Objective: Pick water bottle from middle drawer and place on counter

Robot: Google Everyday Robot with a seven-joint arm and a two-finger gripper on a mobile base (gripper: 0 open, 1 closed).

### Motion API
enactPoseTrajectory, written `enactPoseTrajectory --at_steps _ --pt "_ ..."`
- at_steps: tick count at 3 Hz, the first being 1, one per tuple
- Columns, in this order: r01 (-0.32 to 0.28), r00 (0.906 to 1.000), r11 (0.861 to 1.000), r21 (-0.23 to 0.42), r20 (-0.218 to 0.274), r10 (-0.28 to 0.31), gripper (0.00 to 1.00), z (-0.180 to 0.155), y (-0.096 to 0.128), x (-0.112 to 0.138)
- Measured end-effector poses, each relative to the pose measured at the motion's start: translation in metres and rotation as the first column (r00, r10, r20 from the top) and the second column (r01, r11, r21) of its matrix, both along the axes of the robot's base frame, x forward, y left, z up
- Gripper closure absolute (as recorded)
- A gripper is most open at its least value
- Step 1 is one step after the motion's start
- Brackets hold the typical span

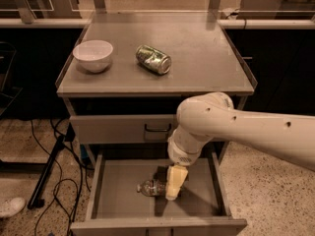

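My hand (173, 187), inside the middle drawer (118, 193), hides the right end of the water bottle (149, 187) from me, and my arm (256, 132) is cut by the right edge.

A white bowl (93, 54) stands upright. To its right, apart from it, a dented green-and-silver can (153, 59) lies on its side. Lower down, a closed grey drawer front (113, 129) carries a dark loop handle (157, 128). Black cables (63, 181) trail over the speckled floor (266, 191) near a white shoe (11, 206). The gripper (172, 193) hangs below that drawer front.

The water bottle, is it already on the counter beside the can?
No, the water bottle lies in the open middle drawer with the gripper right at it; the counter holds the can and bowl.
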State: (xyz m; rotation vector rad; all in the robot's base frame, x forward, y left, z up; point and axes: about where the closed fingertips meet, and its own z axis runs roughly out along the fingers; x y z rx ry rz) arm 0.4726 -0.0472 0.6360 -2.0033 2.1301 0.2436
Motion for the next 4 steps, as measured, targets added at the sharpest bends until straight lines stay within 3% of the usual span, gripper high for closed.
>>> enactPoseTrajectory --at_steps 2,4 --pt "0.050 0.9976 0.996 0.070 -0.051 -0.047 0.00 -0.070 0.018 0.005" --pt "0.052 0.9968 0.995 0.082 -0.064 -0.047 0.00 -0.079 0.023 0.004"
